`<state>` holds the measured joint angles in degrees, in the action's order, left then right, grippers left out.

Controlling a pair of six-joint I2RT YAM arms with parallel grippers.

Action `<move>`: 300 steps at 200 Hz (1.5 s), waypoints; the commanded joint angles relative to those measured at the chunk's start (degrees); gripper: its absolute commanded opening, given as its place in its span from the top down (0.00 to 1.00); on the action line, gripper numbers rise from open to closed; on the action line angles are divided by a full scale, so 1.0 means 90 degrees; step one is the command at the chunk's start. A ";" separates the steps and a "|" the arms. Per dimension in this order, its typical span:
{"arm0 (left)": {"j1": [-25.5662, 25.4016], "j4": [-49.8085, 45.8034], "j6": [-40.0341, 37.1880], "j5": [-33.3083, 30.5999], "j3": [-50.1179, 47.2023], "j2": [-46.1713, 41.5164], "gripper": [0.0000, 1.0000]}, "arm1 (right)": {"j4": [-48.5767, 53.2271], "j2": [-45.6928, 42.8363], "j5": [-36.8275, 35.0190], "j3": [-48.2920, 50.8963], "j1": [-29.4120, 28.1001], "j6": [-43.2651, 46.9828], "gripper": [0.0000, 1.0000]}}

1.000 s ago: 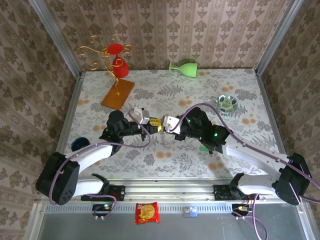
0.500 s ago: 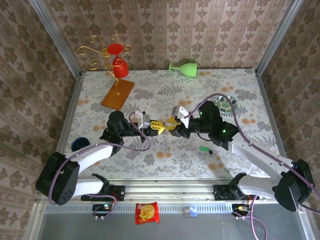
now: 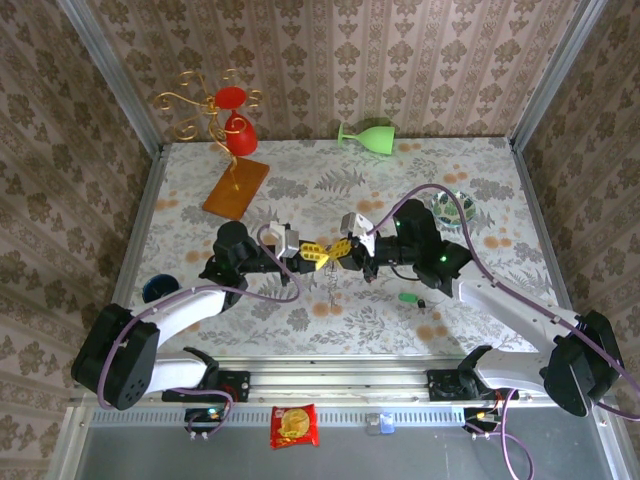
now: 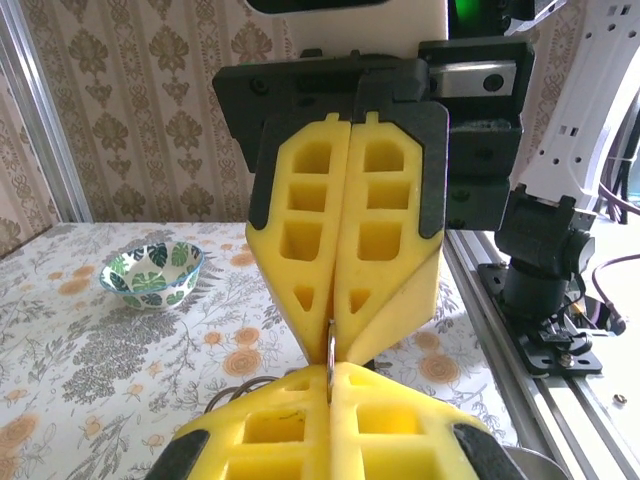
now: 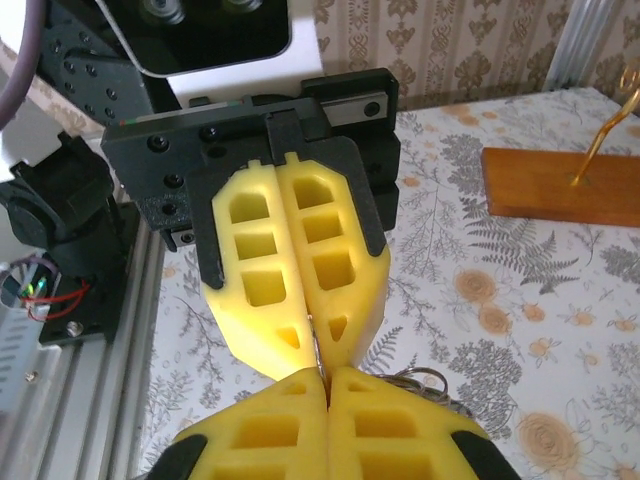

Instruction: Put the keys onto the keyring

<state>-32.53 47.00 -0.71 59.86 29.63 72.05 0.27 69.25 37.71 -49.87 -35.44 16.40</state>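
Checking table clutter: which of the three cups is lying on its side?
The green goblet at the far edge, tipped over. The red cup hangs on the gold stand, and the dark blue cup stands upright at far left.

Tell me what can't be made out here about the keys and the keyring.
1. Left wrist view: the shut left gripper and right gripper hide all but parts of wire loops and a metal sliver; key or ring, unclear.
2. Right wrist view: wire loops lie partly hidden behind the right gripper.
3. Top view: the green key is too small for detail.
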 commanded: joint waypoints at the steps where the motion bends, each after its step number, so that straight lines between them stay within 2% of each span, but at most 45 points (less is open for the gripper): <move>1: -0.0086 0.0349 -0.0128 0.0042 0.0024 -0.0068 0.92 | 0.0416 0.0080 0.0066 -0.0396 -0.0032 0.0410 1.00; 21: -0.0086 -0.0181 -0.0460 -0.0274 -0.0015 -0.0189 0.81 | 0.1078 0.0058 -0.0100 -0.0628 -0.0027 0.0871 1.00; 61: -0.0192 -0.2735 -0.1932 -0.0592 0.0518 -0.0427 0.81 | 0.2484 0.0293 -0.0324 -0.1286 -0.0147 0.1620 1.00; 77: -0.0213 -0.3143 -0.2155 -0.0591 0.0657 -0.0426 0.82 | 0.2928 0.0449 -0.0488 -0.1542 -0.0258 0.1892 1.00; 111: -0.0213 -0.3122 -0.2157 -0.0561 0.0692 -0.0447 0.83 | 0.3612 0.0707 -0.1023 -0.1958 -0.0518 0.2366 1.00; 152: -0.0205 -0.3191 -0.2153 -0.0451 0.0761 -0.0435 0.93 | 0.4162 0.0929 -0.1200 -0.2349 -0.0714 0.2718 1.00; 172: -0.0201 -0.3037 -0.2066 -0.0376 0.0742 -0.0442 1.00 | 0.3925 0.0857 -0.1010 -0.2278 -0.0669 0.2492 1.00; 183: -0.0189 -0.2871 -0.1974 -0.0324 0.0705 -0.0438 1.00 | 0.3592 0.0717 -0.0775 -0.2096 -0.0524 0.2175 0.84; 203: -0.0194 -0.2347 -0.1678 -0.0217 0.0551 -0.0428 1.00 | 0.2817 0.0434 -0.0375 -0.1633 -0.0194 0.1634 0.69; 238: -0.0194 -0.1357 -0.1129 -0.0069 0.0295 -0.0323 1.00 | 0.2087 0.0292 -0.0060 -0.1114 -0.0046 0.1071 0.65; 256: -0.0194 -0.1147 -0.1000 -0.0027 0.0244 -0.0301 1.00 | 0.1932 0.0296 -0.0079 -0.1013 -0.0044 0.1002 0.67; 276: -0.0194 -0.1141 -0.0995 -0.0010 0.0223 -0.0301 1.00 | 0.1846 0.0303 -0.0014 -0.0993 -0.0037 0.0971 0.75; 284: -0.0194 -0.1129 -0.0991 -0.0006 0.0223 -0.0301 1.00 | 0.1818 0.0311 0.0013 -0.0991 -0.0040 0.0979 0.81; 296: -0.0194 -0.1121 -0.0989 -0.0016 0.0229 -0.0281 1.00 | 0.1861 0.0332 0.0071 -0.1028 -0.0039 0.1026 0.99; 300: -0.0194 -0.1121 -0.0988 -0.0026 0.0233 -0.0277 1.00 | 0.1892 0.0348 0.0080 -0.1048 -0.0037 0.1048 1.00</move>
<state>-34.11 33.01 -11.20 57.39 31.86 69.32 18.98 72.69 35.75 -59.37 -35.77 26.44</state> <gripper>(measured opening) 0.053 0.096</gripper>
